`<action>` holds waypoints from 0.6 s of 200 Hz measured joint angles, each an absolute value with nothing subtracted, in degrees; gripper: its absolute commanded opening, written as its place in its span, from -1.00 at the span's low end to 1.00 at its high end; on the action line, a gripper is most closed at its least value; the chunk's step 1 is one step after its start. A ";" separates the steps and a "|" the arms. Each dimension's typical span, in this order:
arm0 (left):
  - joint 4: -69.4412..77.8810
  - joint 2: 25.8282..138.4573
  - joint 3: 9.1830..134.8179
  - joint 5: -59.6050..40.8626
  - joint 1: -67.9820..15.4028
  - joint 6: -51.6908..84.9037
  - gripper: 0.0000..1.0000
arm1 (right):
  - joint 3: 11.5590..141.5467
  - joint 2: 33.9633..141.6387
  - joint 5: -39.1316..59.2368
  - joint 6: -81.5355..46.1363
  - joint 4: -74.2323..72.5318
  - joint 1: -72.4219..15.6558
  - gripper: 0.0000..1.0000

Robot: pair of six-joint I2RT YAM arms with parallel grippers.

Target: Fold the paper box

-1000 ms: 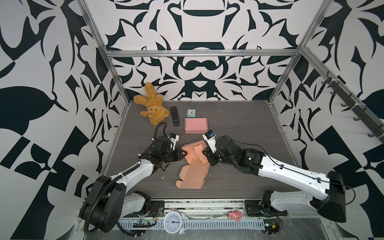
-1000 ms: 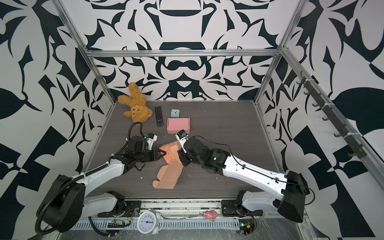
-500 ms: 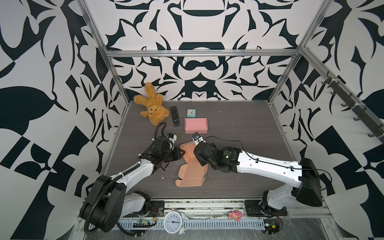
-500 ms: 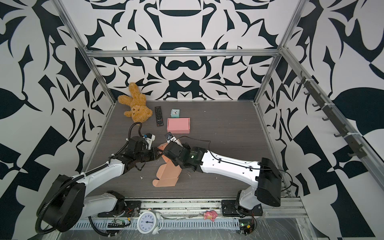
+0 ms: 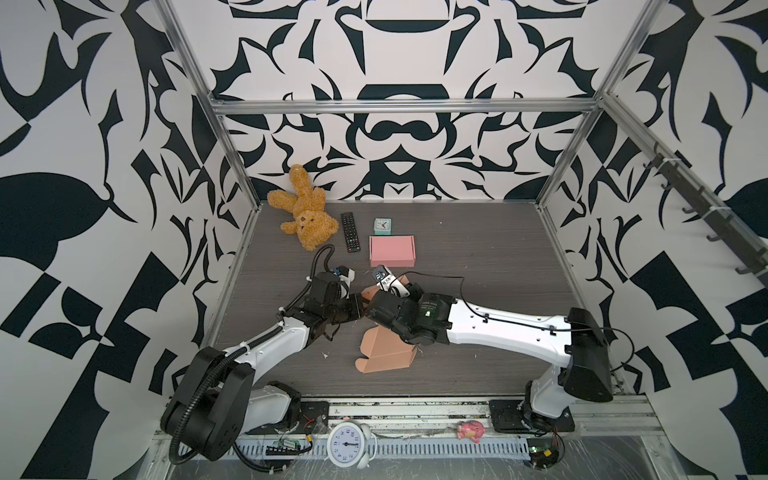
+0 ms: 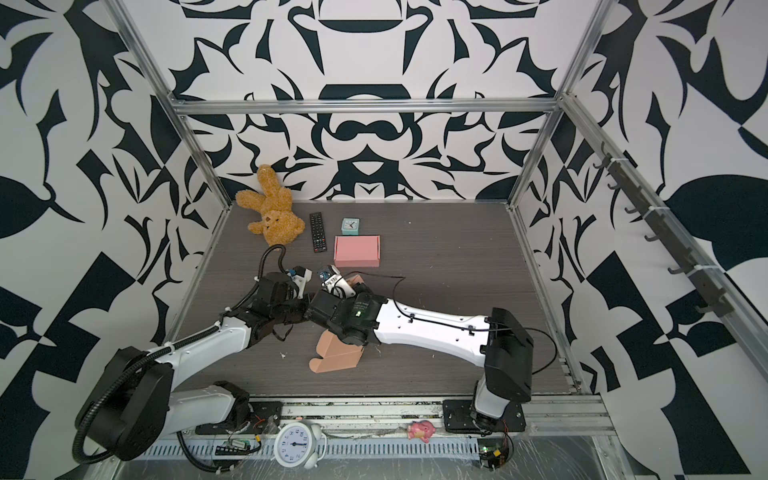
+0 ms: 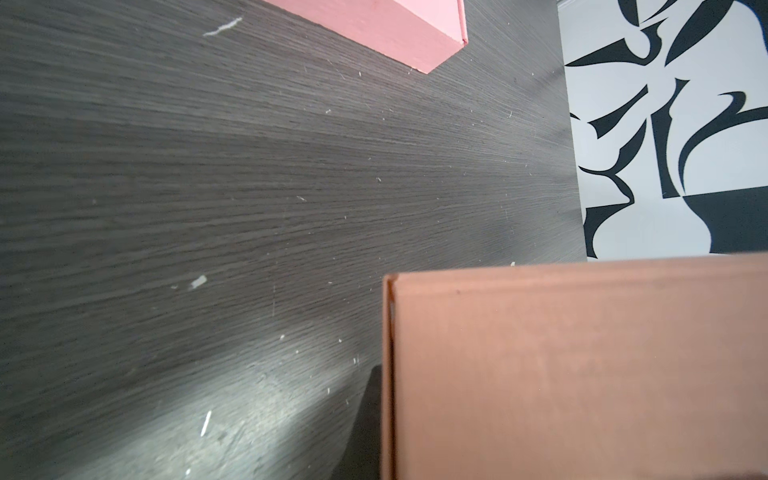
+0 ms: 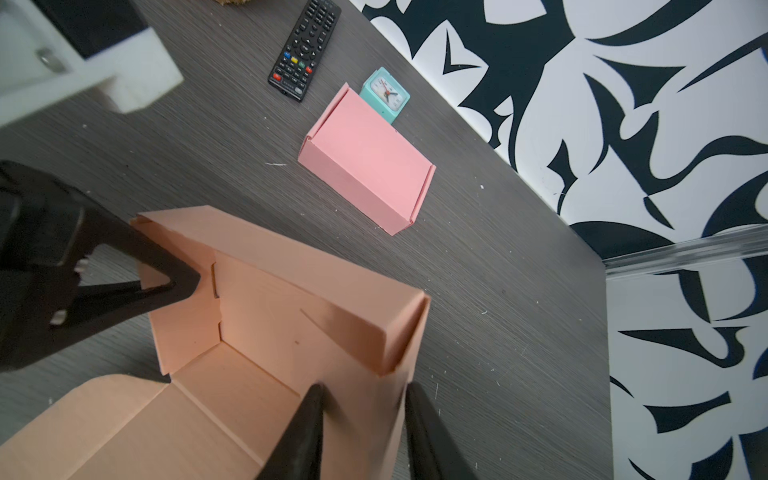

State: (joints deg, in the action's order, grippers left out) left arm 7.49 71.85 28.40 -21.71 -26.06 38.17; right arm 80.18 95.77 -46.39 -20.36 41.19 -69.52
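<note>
Back left on the dark wood-grain table (image 5: 478, 257), a tan teddy bear (image 5: 305, 216) is lying face up, and a black remote control (image 5: 350, 232) is lying just beside it. The left gripper (image 5: 360, 307) is reaching in from the left and meeting the paper box (image 5: 386, 353) near the middle of the table. In the right wrist view its two black fingers are closing together on the top edge of the box's end wall, clamped onto the card. In the left wrist view an orange panel of the box is filling the near corner of the frame.

The orange box is sitting open toward the front middle of the table, with its walls standing up and its lid flap spreading out toward the front edge. Behind it, and apart from it, a small teal clock (image 5: 382, 225) is standing just behind a closed pink box (image 5: 392, 251).

From the right, the right gripper (image 8: 365, 390) is straddling the paper box's side wall, one finger inside the tray and one outside. Its jaws are standing apart, with a gap wider than the card.

Along the front rail, a white alarm clock (image 5: 349, 444) and, farther right, a pink toy (image 5: 471, 430) are sitting off the table.
</note>
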 measured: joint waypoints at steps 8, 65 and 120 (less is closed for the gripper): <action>7.57 71.88 28.40 -21.87 -26.09 38.26 -0.87 | 80.55 96.23 -47.11 -20.49 41.80 -69.54 -0.20; 8.36 71.85 28.40 -22.33 -26.22 39.07 -0.87 | 80.95 98.17 -50.02 -21.12 43.51 -69.52 -0.22; 8.38 71.85 28.40 -22.55 -26.26 39.44 -0.87 | 81.76 99.33 -52.27 -22.09 44.31 -69.47 -0.38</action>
State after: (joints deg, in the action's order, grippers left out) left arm 8.38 71.85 28.40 -22.55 -26.26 39.44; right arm 81.76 99.33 -52.27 -22.09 44.31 -69.47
